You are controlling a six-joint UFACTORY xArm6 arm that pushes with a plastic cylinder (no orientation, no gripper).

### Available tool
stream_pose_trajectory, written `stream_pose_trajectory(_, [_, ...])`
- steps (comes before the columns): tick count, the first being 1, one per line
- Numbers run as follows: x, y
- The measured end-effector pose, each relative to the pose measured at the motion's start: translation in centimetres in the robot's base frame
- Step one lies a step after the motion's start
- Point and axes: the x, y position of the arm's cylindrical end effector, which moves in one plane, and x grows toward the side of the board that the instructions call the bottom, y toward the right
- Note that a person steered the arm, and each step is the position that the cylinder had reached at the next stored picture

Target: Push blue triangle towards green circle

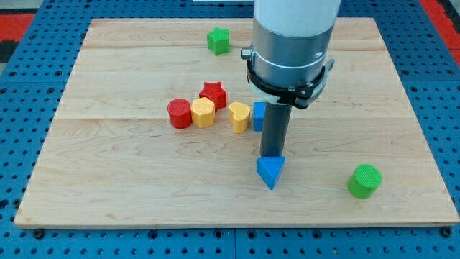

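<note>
The blue triangle [270, 171] lies on the wooden board [108, 187] below the view's centre. The green circle [365, 180] stands to its right, near the board's lower right, well apart from it. My tip [272, 155] comes down at the triangle's upper edge, touching or almost touching it from the view's top side. The rod hangs from the arm's grey and white body [291, 50], which hides part of the board behind it.
A cluster sits left of the rod: a red circle [180, 114], a yellow block [203, 112], a red star [213, 93], a yellow heart [239, 116] and a blue block [258, 116] partly behind the rod. A green star [218, 40] lies near the top edge.
</note>
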Motion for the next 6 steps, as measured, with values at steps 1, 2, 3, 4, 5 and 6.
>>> stream_pose_trajectory(1, [0.1, -2.3])
stream_pose_trajectory(2, [0.2, -4.5])
stream_pose_trajectory(3, [0.5, -5.2])
stream_pose_trajectory(4, [1.7, -5.9])
stream_pose_trajectory(5, [2.2, -3.0])
stream_pose_trajectory(6, [1.9, 2.7])
